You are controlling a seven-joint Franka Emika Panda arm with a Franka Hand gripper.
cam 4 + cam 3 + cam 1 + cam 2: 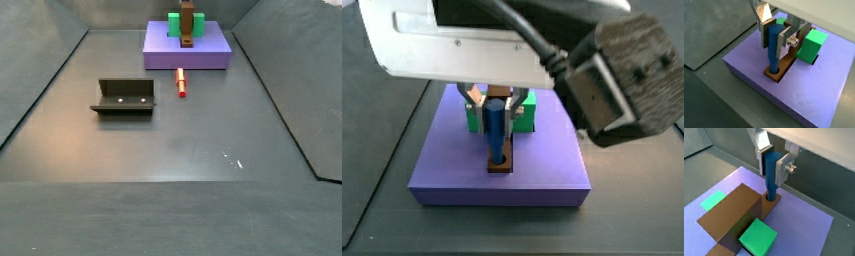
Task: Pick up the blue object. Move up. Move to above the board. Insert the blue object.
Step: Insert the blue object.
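Note:
My gripper is shut on the blue object, a dark blue peg held upright between the silver fingers in both wrist views. Its lower end stands in the round hole near the end of the brown board. The board passes through the green block and lies on the lavender slab. In a side view the gripper holds the peg over the board's near end, in front of the green block. The peg's tip is hidden inside the hole.
The lavender slab with the green block sits at the far end of the grey floor. A slim red peg lies just in front of it. The dark fixture stands to its left.

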